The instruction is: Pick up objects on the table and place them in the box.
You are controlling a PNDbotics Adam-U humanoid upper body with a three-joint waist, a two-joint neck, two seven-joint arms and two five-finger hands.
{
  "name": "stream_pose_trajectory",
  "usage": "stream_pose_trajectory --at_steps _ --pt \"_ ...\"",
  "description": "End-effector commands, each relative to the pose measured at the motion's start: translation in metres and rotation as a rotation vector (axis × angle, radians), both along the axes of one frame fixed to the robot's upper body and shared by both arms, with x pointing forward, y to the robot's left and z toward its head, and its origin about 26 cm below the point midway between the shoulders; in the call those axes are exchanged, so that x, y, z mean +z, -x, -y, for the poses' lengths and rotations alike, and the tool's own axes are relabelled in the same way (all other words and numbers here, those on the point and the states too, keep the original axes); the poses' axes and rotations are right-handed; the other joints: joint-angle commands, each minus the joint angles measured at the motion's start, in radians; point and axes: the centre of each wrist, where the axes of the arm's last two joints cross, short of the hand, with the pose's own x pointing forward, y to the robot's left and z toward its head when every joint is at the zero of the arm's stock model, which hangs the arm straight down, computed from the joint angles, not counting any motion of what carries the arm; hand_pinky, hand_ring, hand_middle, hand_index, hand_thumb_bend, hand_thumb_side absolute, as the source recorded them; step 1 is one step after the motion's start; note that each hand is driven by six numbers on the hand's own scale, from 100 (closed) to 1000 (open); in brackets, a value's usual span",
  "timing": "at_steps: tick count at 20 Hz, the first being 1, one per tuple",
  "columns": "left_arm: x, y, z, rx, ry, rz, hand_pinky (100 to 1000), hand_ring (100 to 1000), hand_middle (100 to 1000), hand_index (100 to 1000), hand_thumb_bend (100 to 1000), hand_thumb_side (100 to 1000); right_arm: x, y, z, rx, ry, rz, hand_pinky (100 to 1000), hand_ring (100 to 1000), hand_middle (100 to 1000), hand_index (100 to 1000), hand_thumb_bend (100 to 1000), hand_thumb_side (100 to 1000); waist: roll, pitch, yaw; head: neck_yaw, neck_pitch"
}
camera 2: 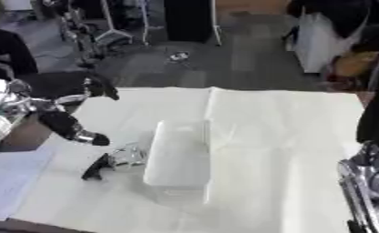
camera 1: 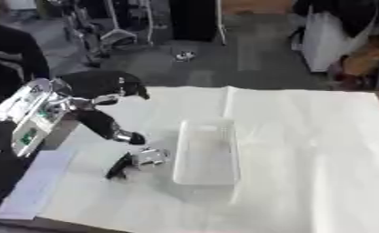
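Left hand above table beside clear box; finger state unclear. No legible writing.

Both views are soft and blurred throughout, edges smeared. Even, diffuse overhead light leaves the white surface bright, nearly washed out. A faint shadow lies beneath the clear box. The floor behind is dimmer.

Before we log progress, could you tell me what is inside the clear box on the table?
Nothing shows inside the clear box: through its open top and see-through walls only the white table cover appears. The left hand beside it hides none of the interior.
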Motion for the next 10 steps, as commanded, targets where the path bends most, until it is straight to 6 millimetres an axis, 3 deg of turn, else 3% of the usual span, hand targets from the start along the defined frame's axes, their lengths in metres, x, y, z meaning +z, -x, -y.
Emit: stream_pose_trajectory --at_steps 1,10 --pt "0.0099 -0.006 -0.0113 0.149 -0.182 -0.084 1000 1000 905 921 633 982 0.0058 0.0026 -0.0011 0.011 0.001 0.022 464 535 622 857 171 1000 0.0 -0.014 -0.001 0.009 -0.005" --pt "0.0041 -0.0147 -0.0133 0.239 -0.326 -0.206 1000 1000 903 918 664 972 0.0061 0.0026 -0.001 0.012 0.0 0.023 464 535 622 857 170 1000 -0.001 -0.013 0.0 0.03 0.039"
